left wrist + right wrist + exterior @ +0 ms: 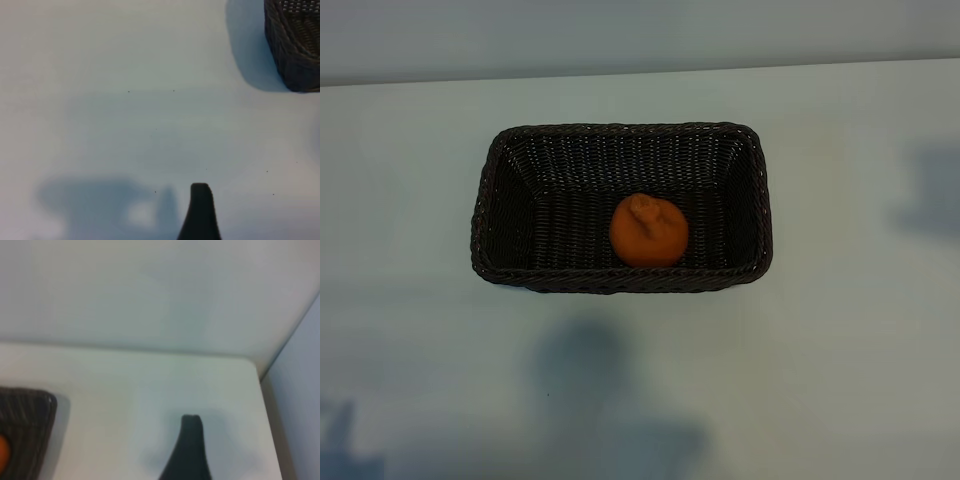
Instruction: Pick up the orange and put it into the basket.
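The orange (648, 232) lies inside the dark brown wicker basket (620, 131), near its front wall, stem end up. Nothing touches it. Neither arm shows in the exterior view; only their shadows fall on the table. In the left wrist view my left gripper (161, 220) hangs over bare table, one dark finger (201, 212) showing, with a corner of the basket (295, 45) well off to one side. My right gripper (155, 455) is likewise above bare table, one finger (190, 450) in view, beside the basket's end (25, 430) and a sliver of the orange (2, 457). Both are open and hold nothing.
The pale table (840, 350) surrounds the basket on all sides. A wall runs along its far edge (640, 70). The right wrist view shows the table's corner (252, 365) and its side edge close to that gripper.
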Action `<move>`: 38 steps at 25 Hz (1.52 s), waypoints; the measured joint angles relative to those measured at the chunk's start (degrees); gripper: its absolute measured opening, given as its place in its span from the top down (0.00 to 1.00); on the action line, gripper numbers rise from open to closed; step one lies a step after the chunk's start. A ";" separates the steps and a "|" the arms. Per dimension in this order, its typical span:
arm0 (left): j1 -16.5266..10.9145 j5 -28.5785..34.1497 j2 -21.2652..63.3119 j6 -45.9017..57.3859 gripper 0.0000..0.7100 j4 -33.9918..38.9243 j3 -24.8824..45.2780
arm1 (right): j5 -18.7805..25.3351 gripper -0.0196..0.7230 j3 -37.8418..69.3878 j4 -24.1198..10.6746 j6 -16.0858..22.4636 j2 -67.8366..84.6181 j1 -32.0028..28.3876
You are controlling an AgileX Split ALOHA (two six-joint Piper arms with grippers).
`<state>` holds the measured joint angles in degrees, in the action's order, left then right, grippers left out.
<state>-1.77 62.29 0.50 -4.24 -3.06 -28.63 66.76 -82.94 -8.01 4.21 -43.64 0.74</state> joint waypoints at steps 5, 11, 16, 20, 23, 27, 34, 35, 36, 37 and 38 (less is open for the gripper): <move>0.00 0.00 0.00 0.00 0.18 0.00 0.00 | -2.98 0.17 9.73 0.00 0.52 12.58 0.00; 0.00 0.00 0.00 0.00 0.18 0.00 0.00 | -3.25 0.17 21.37 0.00 0.67 22.67 0.00; 0.00 0.00 0.00 0.00 0.18 0.00 0.00 | -3.70 0.17 28.39 0.00 0.68 30.14 -1.55; 0.00 0.00 0.00 0.00 0.18 0.00 0.00 | -4.24 0.17 31.46 0.06 0.45 35.64 -2.15; 0.00 0.00 0.00 0.00 0.18 0.00 0.00 | -4.24 0.17 33.88 0.06 0.05 39.52 -2.15; 0.00 0.00 0.00 0.00 0.18 0.00 0.00 | -4.07 0.17 37.58 0.11 -0.38 44.17 -2.15; 0.00 0.00 0.00 0.00 0.18 0.00 0.00 | -0.03 0.17 43.80 2.10 -2.88 44.16 -2.15; 0.00 0.00 0.00 0.00 0.18 0.00 0.00 | 0.38 0.17 44.60 2.39 -2.96 44.16 -2.15; 0.00 0.00 0.00 0.00 0.18 0.00 0.00 | 0.75 0.17 45.22 2.89 -3.09 44.16 -2.15; 0.00 0.00 0.00 0.00 0.18 0.00 0.00 | 1.10 0.17 45.97 3.54 -3.15 44.16 -2.15; 0.00 0.00 0.00 0.00 0.18 0.00 0.00 | 1.55 0.17 46.76 4.10 -3.21 44.16 -2.15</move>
<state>-1.77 62.29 0.50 -4.24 -3.06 -28.63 68.32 -36.18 -3.91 0.99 0.52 -1.41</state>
